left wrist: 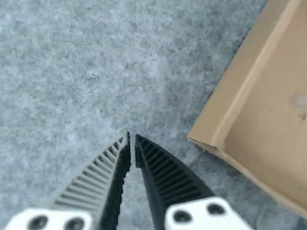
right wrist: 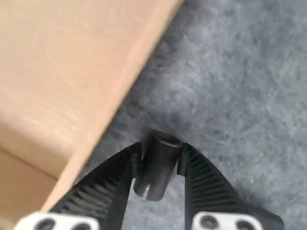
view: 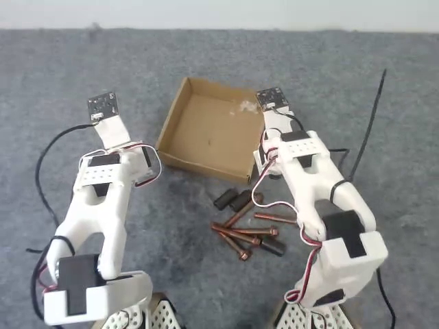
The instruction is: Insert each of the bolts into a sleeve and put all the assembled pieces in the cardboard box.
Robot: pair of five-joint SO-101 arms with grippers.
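Sleeve [right wrist: 157,167] in right jaws, nxt to cardboard box [right wrist: 72,72], box partly cropped.

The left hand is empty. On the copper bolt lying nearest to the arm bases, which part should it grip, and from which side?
Probably the middle of the shank, coming down from above. That bolt lies flat on the grey mat at the pile's edge, so the left hand, now shut, should open and close across the shank, clear of the wider head and the neighbouring bolts.
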